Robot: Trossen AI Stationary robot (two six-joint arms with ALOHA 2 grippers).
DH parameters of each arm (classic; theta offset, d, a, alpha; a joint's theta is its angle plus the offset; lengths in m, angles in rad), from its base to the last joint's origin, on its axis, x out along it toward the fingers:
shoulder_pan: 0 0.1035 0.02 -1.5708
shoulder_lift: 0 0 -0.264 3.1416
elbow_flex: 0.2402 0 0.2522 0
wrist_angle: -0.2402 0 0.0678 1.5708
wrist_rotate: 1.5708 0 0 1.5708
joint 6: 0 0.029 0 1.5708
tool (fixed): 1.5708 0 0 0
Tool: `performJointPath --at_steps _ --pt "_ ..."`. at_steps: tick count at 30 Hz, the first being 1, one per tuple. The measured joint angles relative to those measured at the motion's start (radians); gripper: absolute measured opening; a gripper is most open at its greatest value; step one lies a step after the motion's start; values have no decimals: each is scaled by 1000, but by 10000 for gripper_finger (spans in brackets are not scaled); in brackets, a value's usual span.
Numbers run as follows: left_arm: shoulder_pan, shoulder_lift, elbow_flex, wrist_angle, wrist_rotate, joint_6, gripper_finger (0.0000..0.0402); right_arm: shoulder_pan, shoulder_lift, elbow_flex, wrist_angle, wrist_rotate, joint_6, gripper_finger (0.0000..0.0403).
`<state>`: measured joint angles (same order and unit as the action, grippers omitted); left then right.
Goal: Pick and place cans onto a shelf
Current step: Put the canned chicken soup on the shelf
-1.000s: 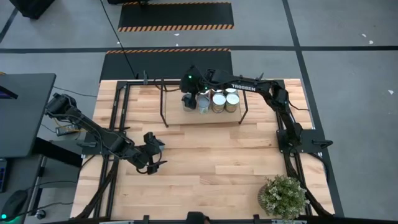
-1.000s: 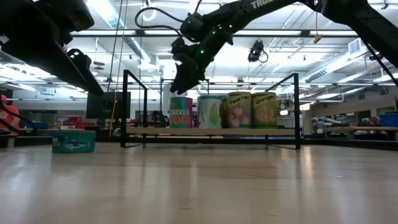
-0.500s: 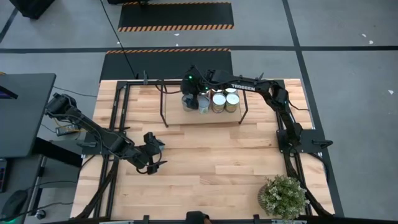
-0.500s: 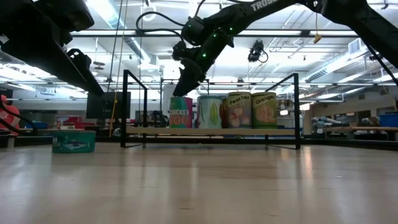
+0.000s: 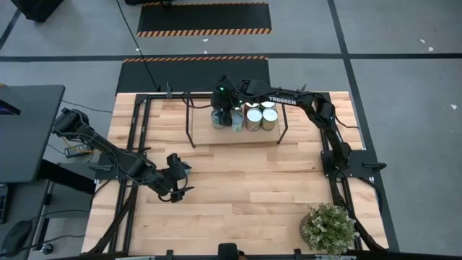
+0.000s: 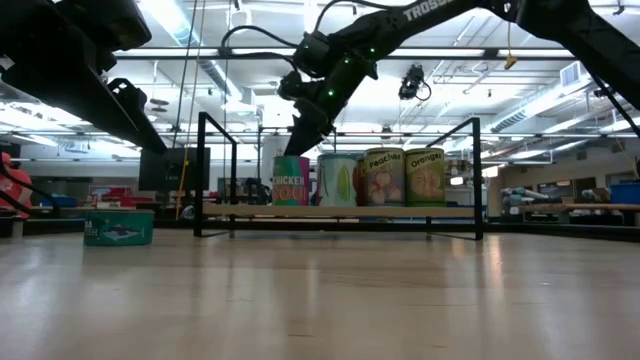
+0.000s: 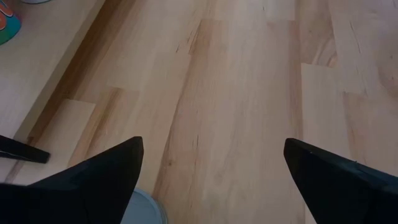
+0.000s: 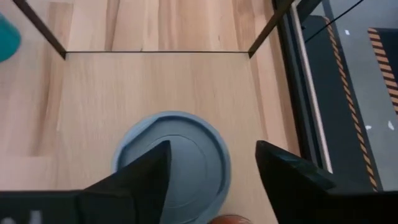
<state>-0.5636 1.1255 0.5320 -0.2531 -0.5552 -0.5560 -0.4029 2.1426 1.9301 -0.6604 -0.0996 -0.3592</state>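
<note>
Several cans stand upright in a row on the shelf [image 6: 340, 211] at the table's far side: a pink and green one [image 6: 291, 181] at the left end, then a green [image 6: 338, 180], a peach-labelled [image 6: 384, 178] and an orange-labelled one [image 6: 425, 177]. My right gripper [image 6: 303, 140] hangs just above the left-end can, whose grey top [image 8: 177, 165] shows below the parted fingers; nothing lies between them. My left gripper [image 5: 177, 177] waits open over the table's near left. A flat teal tin [image 6: 118, 226] rests on the table left of the shelf.
The shelf's black rod frame [image 6: 205, 175] rises around the cans. A green potted plant [image 5: 330, 227] stands at the near right corner. A round grey can top [image 7: 146, 208] shows under my left gripper's finger. Bare wood [image 5: 253, 180] lies between shelf and near edge.
My right gripper has stayed above the left-end can, rolled slightly, and its fingers have drawn closer together. The cans have kept their places on the shelf.
</note>
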Motion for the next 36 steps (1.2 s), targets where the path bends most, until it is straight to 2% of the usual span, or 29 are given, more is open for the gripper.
performJointPath --at_steps 8,30,36 --pt "0 0 0 0 0 0 396 0 -4 -47 15 -11 8 197" --pt "0 0 0 -1 0 3 396 59 -5 -58 -38 -9 47 197" --pt "0 -1 0 0 0 17 396 62 3 2 -94 16 52 197"
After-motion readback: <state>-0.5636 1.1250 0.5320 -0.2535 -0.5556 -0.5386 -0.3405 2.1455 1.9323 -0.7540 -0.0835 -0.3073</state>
